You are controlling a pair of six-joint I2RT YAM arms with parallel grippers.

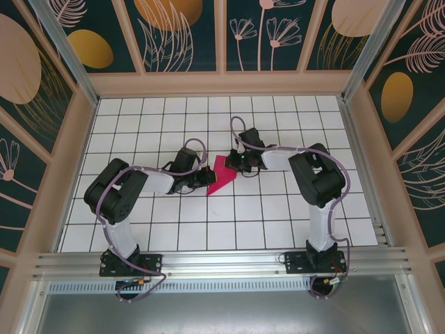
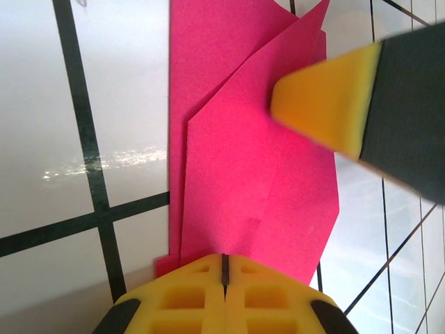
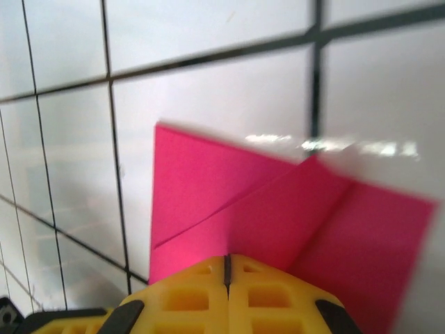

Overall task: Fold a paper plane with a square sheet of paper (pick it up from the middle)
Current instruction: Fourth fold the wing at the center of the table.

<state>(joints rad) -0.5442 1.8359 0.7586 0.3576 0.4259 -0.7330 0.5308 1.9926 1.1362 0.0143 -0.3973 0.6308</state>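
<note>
The left tool [image 2: 224, 259] has its two yellow fingers pressed tight together, with only a hairline seam between them, and its tip sits at the near edge of the pink paper [image 2: 257, 209]. Whether a layer is nipped in that seam or merely pinned under the tip, I cannot tell. The right tool [image 3: 227, 259] is pressed together the same way and meets the paper from the opposite side. Seen from the left wrist, one of its yellow pads [image 2: 323, 104] hangs close over the upper flap, too blurred to say if it touches. The paper is partly folded, with slanting flaps overlapping and one end drawn to a point. It lies flat on the white gridded bench [image 1: 278, 223] between the two tools, about the middle of the bench. It looks thin, light and limp, so I expect it to skate on those glossy tiles, crumple under a hard squeeze, and let its flaps spring up once released. The safest hold seems to be along the middle, where the layers stack and stiffen it, not at a loose corner.
</note>
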